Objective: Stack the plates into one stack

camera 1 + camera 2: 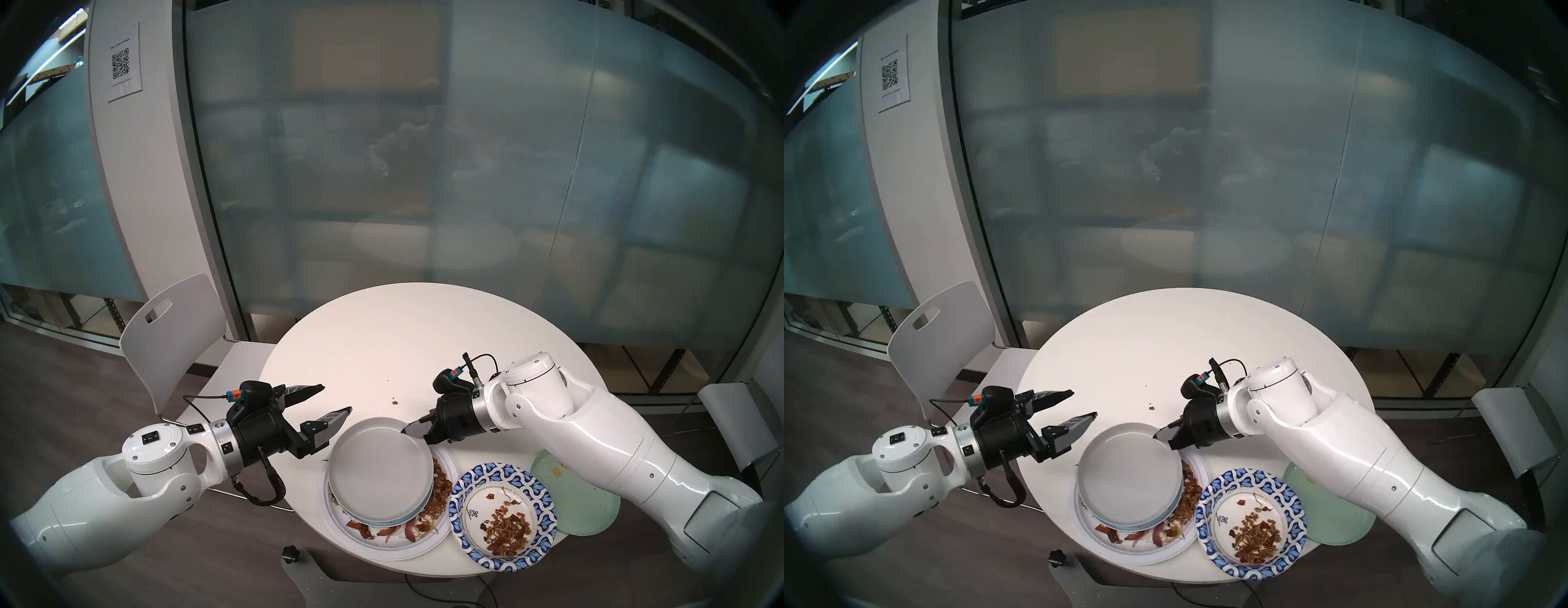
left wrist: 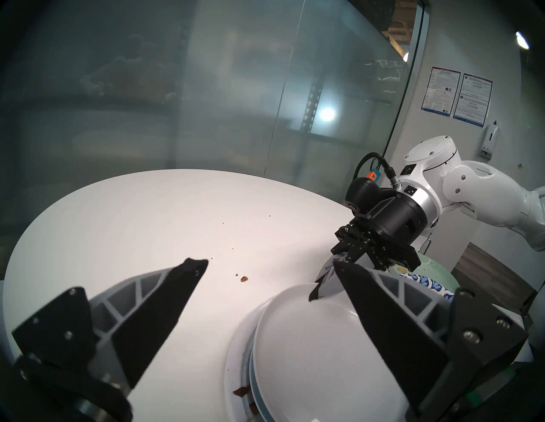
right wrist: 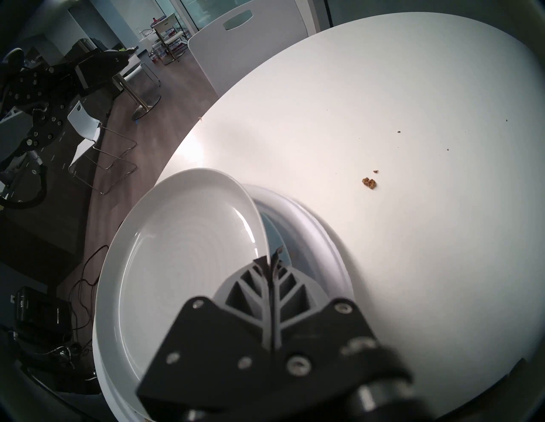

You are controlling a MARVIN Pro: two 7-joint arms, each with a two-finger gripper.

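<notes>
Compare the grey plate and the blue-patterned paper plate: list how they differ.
The grey plate is plain and clean; the blue-patterned paper plate has a blue-and-white rim and holds brown food scraps. The grey plate sits tilted on the pale-blue plate over the large white paper plate, its far rim pinched by the shut right tool; the patterned one lies on the table, gripped by no tool. Both are round.

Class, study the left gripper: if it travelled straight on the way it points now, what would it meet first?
Probably nothing soon: the left gripper, jaws open, aims over bare table, passing behind the grey plate; depth unclear.
</notes>
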